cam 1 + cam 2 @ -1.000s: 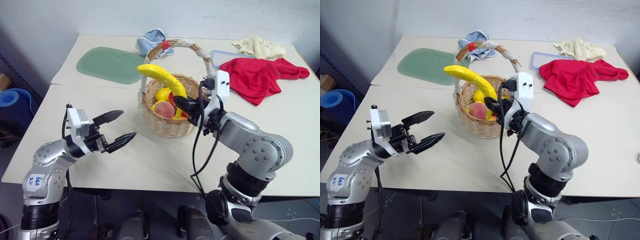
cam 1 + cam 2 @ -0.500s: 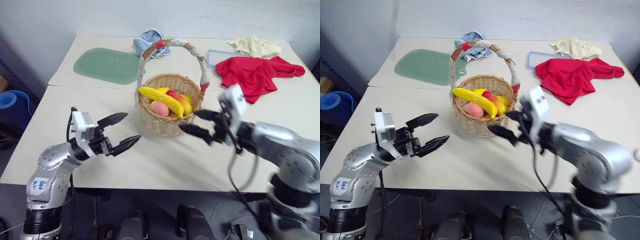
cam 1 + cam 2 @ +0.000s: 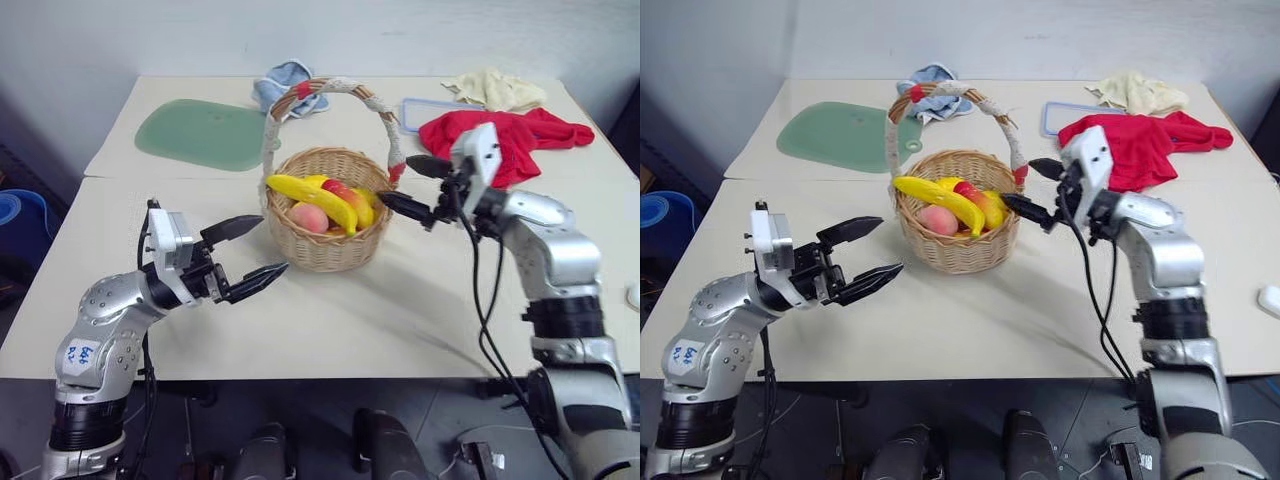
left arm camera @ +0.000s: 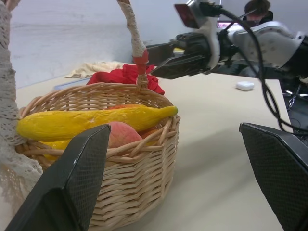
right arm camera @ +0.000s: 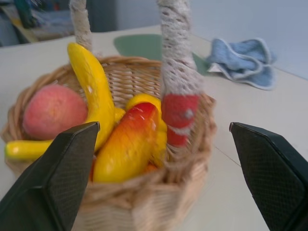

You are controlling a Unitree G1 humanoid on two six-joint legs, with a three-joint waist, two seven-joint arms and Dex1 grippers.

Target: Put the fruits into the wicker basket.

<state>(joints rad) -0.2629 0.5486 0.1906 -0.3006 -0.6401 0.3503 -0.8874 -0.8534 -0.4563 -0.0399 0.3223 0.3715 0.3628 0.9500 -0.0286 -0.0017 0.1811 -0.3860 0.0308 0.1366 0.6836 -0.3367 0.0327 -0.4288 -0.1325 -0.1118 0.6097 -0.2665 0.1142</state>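
Table: banana (image 3: pixel 312 198) now in basket (image 3: pixel 325 245), right gripper (image 3: pixel 412 187) withdrawn.

My arms are shiny silver with black joints, black pointy fingers, white camera boxes and black cables.

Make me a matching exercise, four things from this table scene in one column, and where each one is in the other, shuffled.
Things:
1. banana
2. red cloth
3. green mat
4. right pincer

Places:
A. flat on the table's far left
B. open, just right of the wicker basket
C. lying across the fruits in the basket
D. heaped on the table's far right

Pairs: 1-C, 2-D, 3-A, 4-B
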